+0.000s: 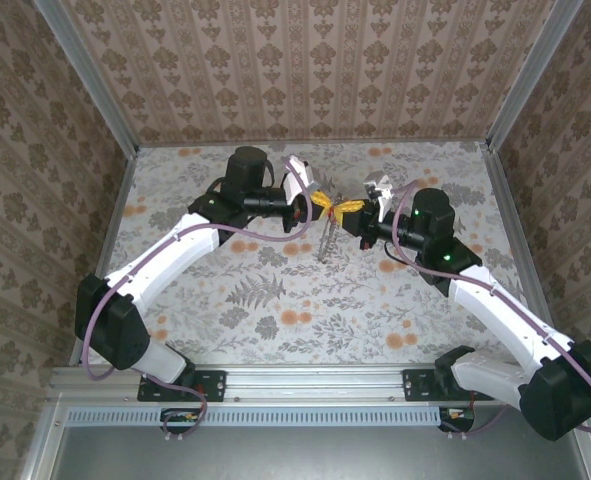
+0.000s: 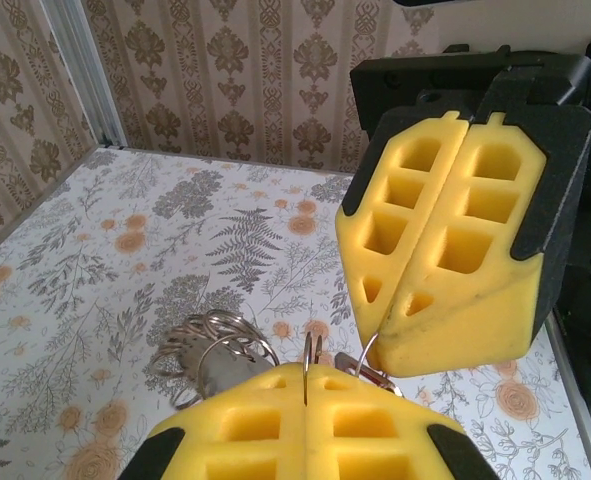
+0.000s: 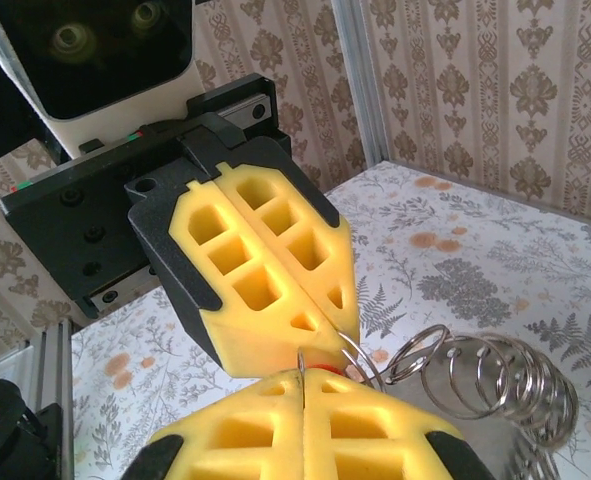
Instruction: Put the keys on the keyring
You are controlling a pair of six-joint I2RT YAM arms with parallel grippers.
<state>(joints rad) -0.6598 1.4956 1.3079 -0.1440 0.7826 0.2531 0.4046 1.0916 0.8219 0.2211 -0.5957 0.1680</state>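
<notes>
The left tool (image 1: 320,204) is clenched on the keyring, and the right tool (image 1: 350,211) on the wire loop of a red key. The red key (image 3: 324,369) peeks just beside the keyring. If one tool tugs hard, the thin wire could slip out.

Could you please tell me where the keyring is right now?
In the top view the keyring hangs mid-table, just below where the left pincer and right pincer meet, the left one pinching it and the right one holding the key.

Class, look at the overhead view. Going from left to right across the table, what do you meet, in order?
left arm → left gripper → keyring, hanging below the spot where the two grippers meet → right gripper → right arm
</notes>
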